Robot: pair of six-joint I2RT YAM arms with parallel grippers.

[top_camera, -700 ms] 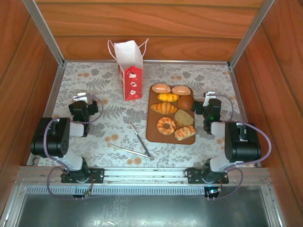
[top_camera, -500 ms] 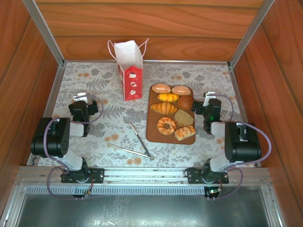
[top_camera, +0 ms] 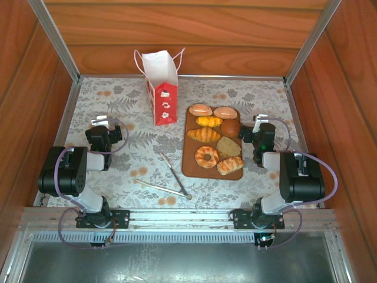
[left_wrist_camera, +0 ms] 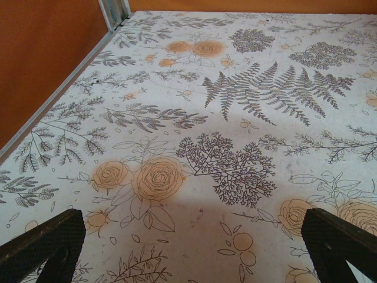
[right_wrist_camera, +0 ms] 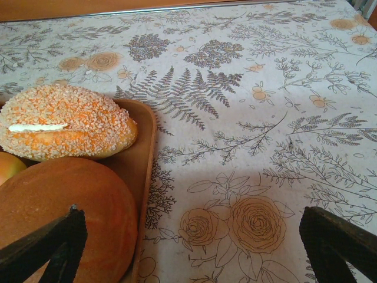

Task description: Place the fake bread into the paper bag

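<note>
The fake bread (top_camera: 207, 156) lies in several pieces on a flat brown board (top_camera: 189, 168) right of centre: sugared rolls, croissants, a round bun, a tan slice, a ring doughnut and a glazed roll. The paper bag (top_camera: 161, 82), white with a red lower band, stands upright and open at the back, left of the board. My right gripper (top_camera: 258, 126) is open just right of the board; its wrist view shows a sugared roll (right_wrist_camera: 65, 121) and the round bun (right_wrist_camera: 65, 218) to the left of the gripper (right_wrist_camera: 188, 247). My left gripper (top_camera: 99, 125) is open over bare floral cloth (left_wrist_camera: 194, 159), the gripper (left_wrist_camera: 188, 247) holding nothing.
Metal tongs (top_camera: 172, 177) lie on the cloth to the left of the board, between the arms. Wooden walls and aluminium posts (top_camera: 56, 38) enclose the table on three sides. The board's raised rim (right_wrist_camera: 144, 153) runs close to my right gripper's left finger.
</note>
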